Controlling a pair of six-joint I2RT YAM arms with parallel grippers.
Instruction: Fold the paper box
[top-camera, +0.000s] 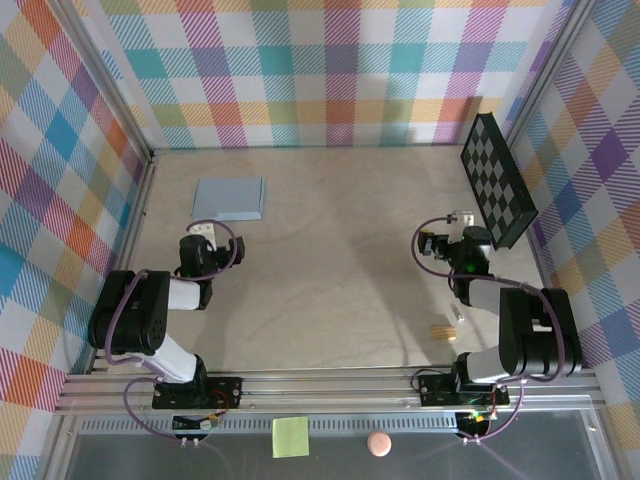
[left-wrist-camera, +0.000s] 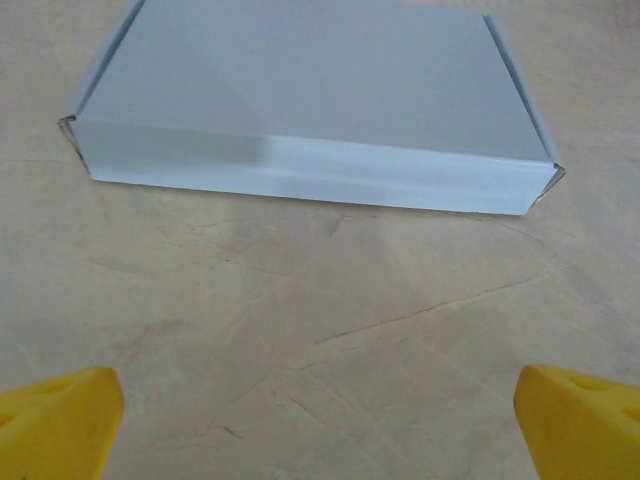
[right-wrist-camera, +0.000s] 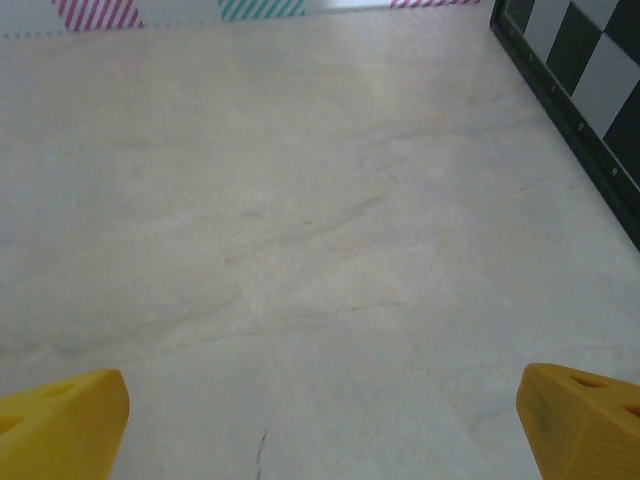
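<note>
Bare table (top-camera: 340, 260) spreads between the arms, and the checkerboard panel (top-camera: 497, 180) crowds the right gripper (top-camera: 462, 218) on its right. The paper box (left-wrist-camera: 310, 110) lies flat at far left, just beyond the left gripper (top-camera: 203, 232) and apart from it. Both jaws are spread wide and empty.

paper box (top-camera: 229, 198) far-left on table (top-camera: 340, 250), checkerboard panel (top-camera: 497, 180) far-right

You're working in a robotics lab test cell: a pale beige tabletop (top-camera: 340, 260) is boxed in by walls of pastel plaid cloth (top-camera: 330, 70) on silver aluminium frame rails (top-camera: 330, 385). A black-and-grey checkerboard panel (top-camera: 497, 180) stands at the right wall, and two black robot arms (top-camera: 140, 315) are bolted along the near rail.
</note>
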